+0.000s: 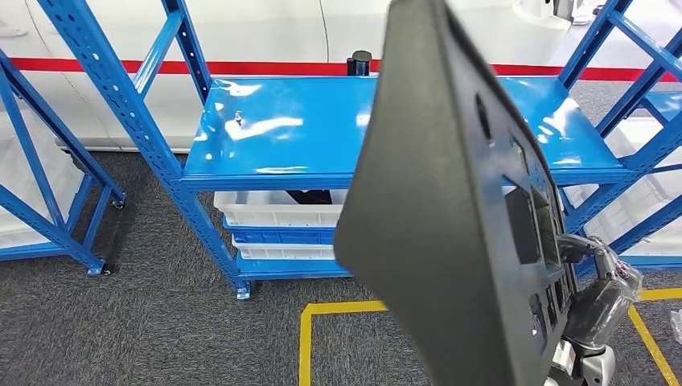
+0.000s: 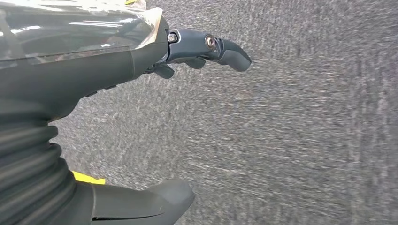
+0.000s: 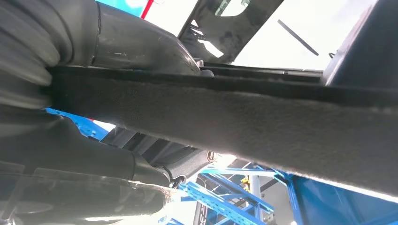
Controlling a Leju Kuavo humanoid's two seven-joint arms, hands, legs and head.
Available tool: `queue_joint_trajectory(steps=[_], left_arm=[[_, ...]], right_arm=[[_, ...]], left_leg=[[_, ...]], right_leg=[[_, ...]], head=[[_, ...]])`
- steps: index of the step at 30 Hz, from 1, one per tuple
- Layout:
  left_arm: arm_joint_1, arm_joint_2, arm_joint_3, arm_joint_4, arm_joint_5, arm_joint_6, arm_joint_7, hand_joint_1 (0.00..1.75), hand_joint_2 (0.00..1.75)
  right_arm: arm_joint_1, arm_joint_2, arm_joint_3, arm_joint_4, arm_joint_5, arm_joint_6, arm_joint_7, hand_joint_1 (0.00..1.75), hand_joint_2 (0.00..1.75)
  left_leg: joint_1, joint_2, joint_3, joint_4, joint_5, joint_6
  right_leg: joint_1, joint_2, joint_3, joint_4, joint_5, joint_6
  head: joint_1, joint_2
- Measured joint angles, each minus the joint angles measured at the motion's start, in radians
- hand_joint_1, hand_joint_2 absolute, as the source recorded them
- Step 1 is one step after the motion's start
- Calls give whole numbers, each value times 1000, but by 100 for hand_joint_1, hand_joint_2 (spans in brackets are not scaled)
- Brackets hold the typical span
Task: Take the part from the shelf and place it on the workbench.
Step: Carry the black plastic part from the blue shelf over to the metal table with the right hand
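Note:
A large dark grey felt-covered panel part (image 1: 450,201) with several cut-out holes stands on edge in the head view, lifted clear of the blue shelf (image 1: 289,129). My right hand (image 1: 591,310) holds it at its lower right edge. In the right wrist view the part's fuzzy edge (image 3: 244,117) runs across the picture, pinched between my thumb (image 3: 136,42) and fingers (image 3: 169,161). My left hand (image 2: 197,51) hangs over grey carpet with its fingers apart and nothing in it.
The blue shelf's top board is bare. White bins (image 1: 277,211) sit on its lower level. Blue racks stand at far left (image 1: 48,201) and at right (image 1: 635,161). Yellow floor tape (image 1: 322,322) marks the carpet. A white car with a red stripe (image 1: 265,67) lies behind.

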Motion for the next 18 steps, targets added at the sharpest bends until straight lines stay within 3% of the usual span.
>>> queue_joint_trajectory(steps=[1,2,3,5,7,8,10,11,12,14,15,16,17,18], left_arm=[[0,0,0,0,-1,0,0,0,175],[0,0,0,0,-2,0,0,0,175],[0,0,0,0,-2,0,0,0,175],[0,0,0,0,-3,0,0,0,175],[0,0,0,0,-3,-2,0,0,175],[0,1,0,0,-5,-9,1,0,175],[1,10,0,2,-10,-38,6,0,175],[1,17,-1,3,-13,-54,9,0,175],[2,23,-1,4,-15,-66,12,0,175],[2,34,-1,7,-17,-77,15,0,175],[2,37,-2,7,-19,-79,17,0,175],[2,41,-2,8,-20,-80,17,0,175],[2,44,-2,8,-21,-81,18,0,175],[2,46,-2,8,-21,-80,18,0,175]], right_arm=[[2,0,0,0,-2,0,0,171,175],[3,-1,0,0,-4,0,0,171,175],[4,-2,0,1,-6,0,0,171,175],[4,-3,0,1,-9,0,0,171,175],[4,-4,0,1,-9,0,0,171,175],[5,-5,0,1,-9,0,-1,171,175],[5,-5,0,1,-9,0,-3,171,175],[3,-4,0,1,-8,0,-5,171,175],[3,-4,0,2,-7,0,-6,171,175],[2,-3,0,2,-6,0,-6,171,175],[3,-3,0,2,-6,0,-6,171,175],[3,-3,0,2,-7,0,-7,171,175],[4,-3,0,3,-8,0,-9,171,175],[5,-3,0,3,-10,0,-10,171,175]], left_leg=[[-2,1,-15,1,13,1],[-4,2,-31,2,27,0],[-5,3,-46,3,39,-1],[-6,3,-74,8,62,-6],[-10,2,-89,14,80,-16],[-12,1,-92,15,90,-21],[-11,0,-95,12,106,-33],[-8,-2,-100,18,97,-40],[-6,-4,-108,37,67,-47],[0,-8,-136,134,-41,-59],[2,-8,-150,202,-91,-65],[5,-9,-159,265,-119,-69],[8,-9,-157,306,-121,-73],[11,-8,-140,315,-101,-75]], right_leg=[[0,1,-6,55,-20,4],[1,1,1,84,-18,13],[1,1,24,77,0,23],[0,1,122,-43,41,35],[6,4,222,-193,36,25],[10,5,244,-233,26,15],[12,5,238,-242,31,-3],[9,3,230,-241,40,-13],[5,1,220,-241,51,-25],[1,-4,192,-241,77,-41],[1,-4,177,-240,91,-45],[2,-5,161,-238,104,-43],[1,-5,144,-234,116,-41],[0,-5,127,-229,127,-36]], head=[[0,0],[0,0],[0,0],[0,0],[-1,0],[-2,0],[-5,0],[-6,0],[-7,0],[-8,0],[-8,0],[-8,0],[-8,0],[-8,0]])
